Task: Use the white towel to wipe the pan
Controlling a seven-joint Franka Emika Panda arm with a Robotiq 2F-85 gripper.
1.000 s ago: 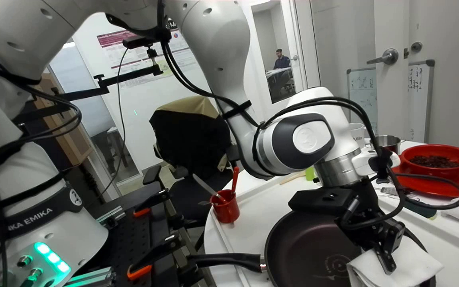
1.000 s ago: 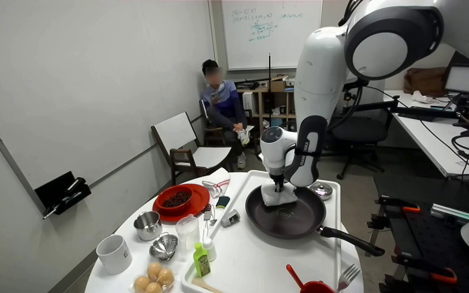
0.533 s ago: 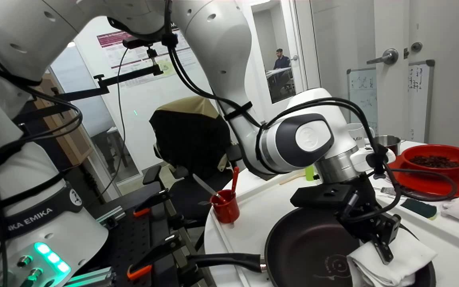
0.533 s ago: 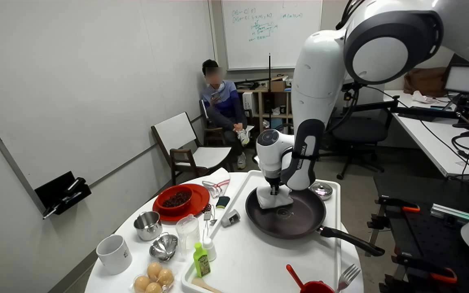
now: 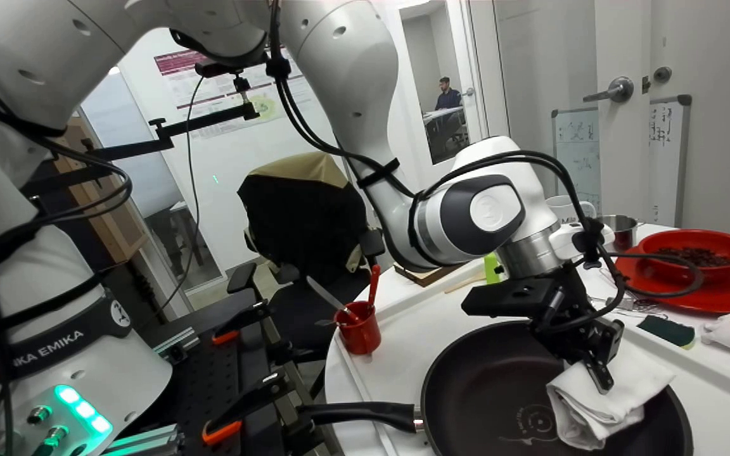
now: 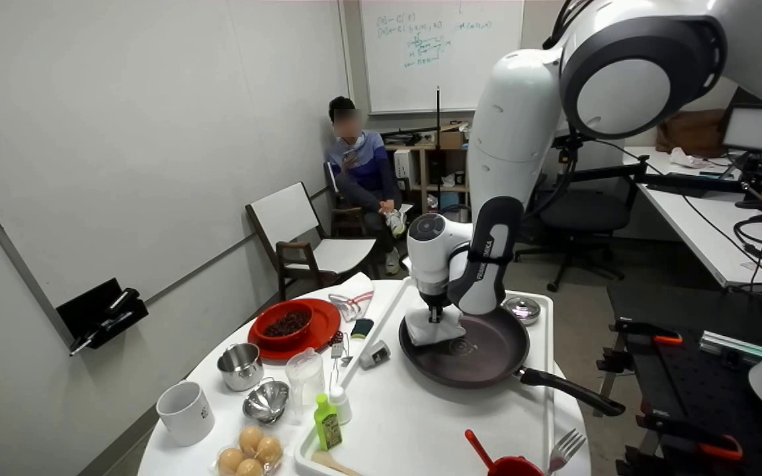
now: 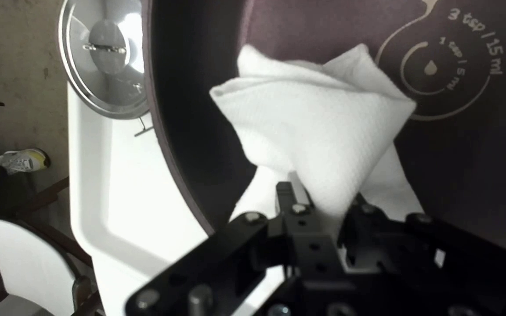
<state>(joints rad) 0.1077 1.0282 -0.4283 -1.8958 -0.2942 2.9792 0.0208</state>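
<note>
In both exterior views the dark round pan lies on the white tray, its black handle pointing toward the robot base. The white towel, folded and wrinkled, is inside the pan on the side away from the handle, close to the pan's wall. My gripper is shut on the towel, with a bunched fold pinched between its fingers. Seen from the wrist, loose folds of the towel spread over the pan's floor beside the printed rings. How firmly its underside presses on the pan is hidden.
A shiny lid sits just beyond the pan on the tray. A small grey container lies close to the pan's rim. Nearby are a green sponge, a red plate, a green bottle and a red cup.
The gripper and the towel have slid across the pan, mainly up the frame in the first exterior view and leftward in the second, nearer the pan's wall by the grey container. The grip has stayed shut; the pan has not visibly moved.
</note>
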